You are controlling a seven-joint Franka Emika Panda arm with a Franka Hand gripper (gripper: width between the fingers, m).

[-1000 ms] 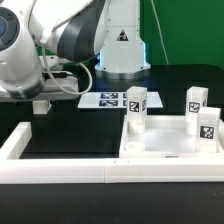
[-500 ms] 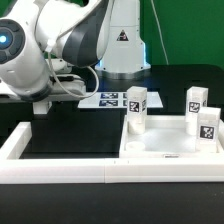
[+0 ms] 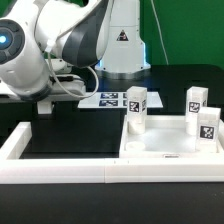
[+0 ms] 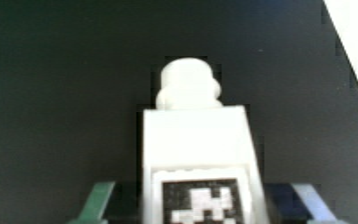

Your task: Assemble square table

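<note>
Wrist view shows the hand (image 4: 197,203) straddling a tagged leg block (image 4: 195,140) lying on the black counter (image 4: 60,80), fingers just beside its sides; can't tell if they're clamped yet. Squeeze evenly, lift straight, avoid twisting

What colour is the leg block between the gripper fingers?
White, with a black-and-white tag on its face: leg block, best seen in the wrist view.

One table top (image 3: 160,142), four leg blocks (image 3: 136,107)

White square tray-like top (image 3: 160,150) flat on the counter, three tagged leg blocks (image 3: 136,105) upright in its corners, fourth leg block (image 4: 197,150) between dark fingers.
</note>
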